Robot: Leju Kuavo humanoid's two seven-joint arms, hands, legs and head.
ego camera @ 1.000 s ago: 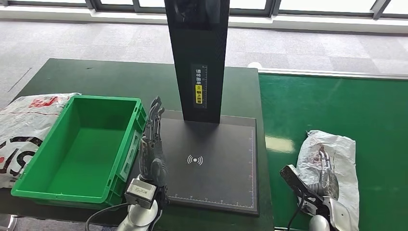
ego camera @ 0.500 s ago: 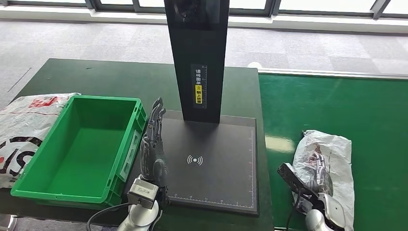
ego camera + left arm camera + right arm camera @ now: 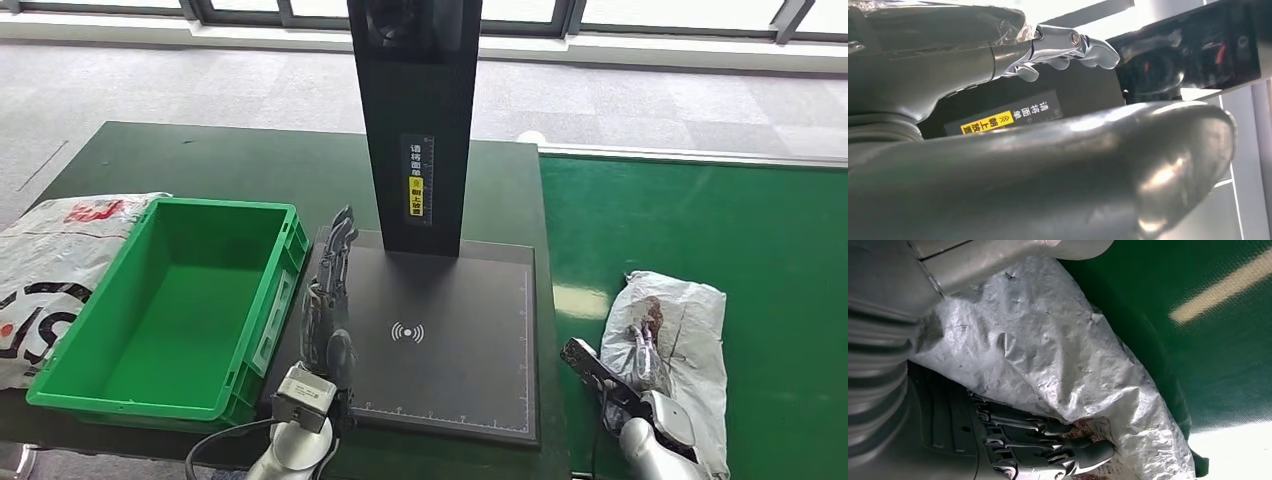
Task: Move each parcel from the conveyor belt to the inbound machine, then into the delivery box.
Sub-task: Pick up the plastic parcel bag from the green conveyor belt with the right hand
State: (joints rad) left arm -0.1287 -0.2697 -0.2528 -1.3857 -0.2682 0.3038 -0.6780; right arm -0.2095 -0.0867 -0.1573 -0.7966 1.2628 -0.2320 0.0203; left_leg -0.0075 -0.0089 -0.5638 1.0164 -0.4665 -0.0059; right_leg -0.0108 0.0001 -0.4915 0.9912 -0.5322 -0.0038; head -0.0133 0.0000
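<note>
A crumpled grey-white parcel (image 3: 690,320) lies on the green conveyor belt (image 3: 700,220), near the belt's left edge. My right hand (image 3: 640,370) grips its near end, dark fingers on top and the thumb out at the parcel's left side. The right wrist view shows the parcel (image 3: 1058,355) wedged between the fingers (image 3: 1048,440) and the grey thumb. My left hand (image 3: 330,300) stands open and upright, fingers straight, over the left edge of the black inbound machine plate (image 3: 450,300), holding nothing. The green delivery box (image 3: 270,310) is empty, just left of that hand.
The machine's black post (image 3: 415,120) rises from the back of the plate, with a yellow label (image 3: 1013,117) facing my left hand. A large white printed bag (image 3: 50,260) lies left of the box on the dark green table (image 3: 200,160).
My right hand has drawn the parcel leftward, toward the edge of the belt and the machine. The left hand shifted slightly right along the plate's left edge.
</note>
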